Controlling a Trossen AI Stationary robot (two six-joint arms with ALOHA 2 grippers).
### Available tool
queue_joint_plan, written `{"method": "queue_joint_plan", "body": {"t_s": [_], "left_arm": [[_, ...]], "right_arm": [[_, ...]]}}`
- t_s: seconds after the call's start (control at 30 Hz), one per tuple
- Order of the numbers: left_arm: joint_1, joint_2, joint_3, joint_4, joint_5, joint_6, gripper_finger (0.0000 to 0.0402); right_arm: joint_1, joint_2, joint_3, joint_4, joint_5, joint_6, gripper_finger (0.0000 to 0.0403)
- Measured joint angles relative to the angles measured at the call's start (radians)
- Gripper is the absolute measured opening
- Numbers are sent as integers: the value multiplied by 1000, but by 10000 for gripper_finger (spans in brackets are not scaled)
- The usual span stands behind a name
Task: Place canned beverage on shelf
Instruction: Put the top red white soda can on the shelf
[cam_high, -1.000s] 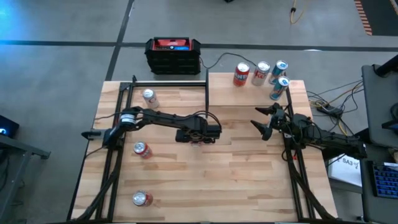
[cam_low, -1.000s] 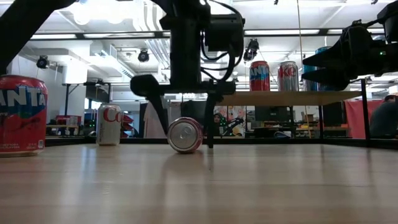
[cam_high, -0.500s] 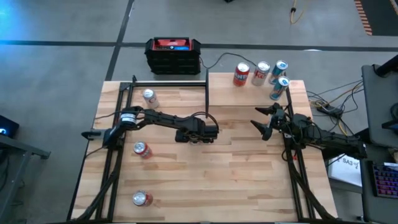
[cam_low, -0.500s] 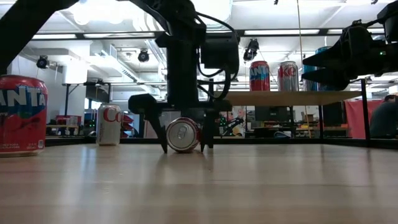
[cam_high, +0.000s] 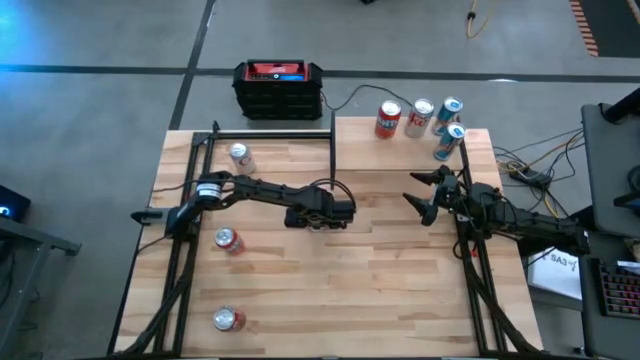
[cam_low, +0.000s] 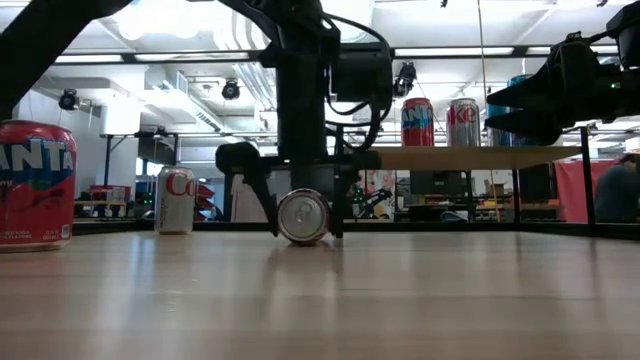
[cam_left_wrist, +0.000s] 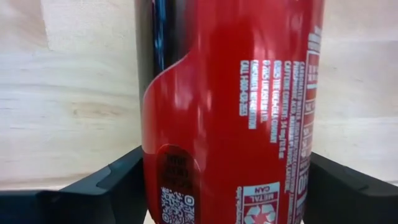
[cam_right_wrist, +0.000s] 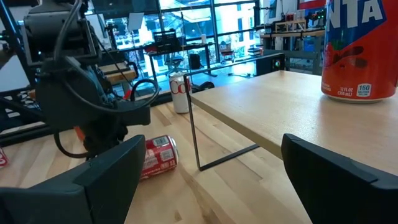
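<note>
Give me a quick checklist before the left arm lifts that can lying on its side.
1. Left gripper straddles the lying red can: ok.
2. Fingers flank the can on both sides: ok.
3. Grip firm enough to lift: cannot tell.
4. Shelf has bare board free beside its four upright cans: ok.
5. Right gripper open, hovering near the shelf, maybe in the path: cannot tell.

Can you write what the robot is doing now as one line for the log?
left gripper: closed on lying red can, mid-table | right gripper: open, waiting beside shelf | shelf: four cans
</note>
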Motion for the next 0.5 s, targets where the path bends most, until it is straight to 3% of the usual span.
{"method": "queue_joint_plan", "body": {"t_s": [0.27,0.37,0.5], "left_arm": [[0,-1,-4,0,8,0,287],[0,-7,10,-17,71,-6,287],[-1,-9,87,-83,234,-47,287]], "right_arm": [[0,0,0,0,0,0,359],[0,0,0,0,0,0,359],[0,0,0,0,0,0,359]]}}
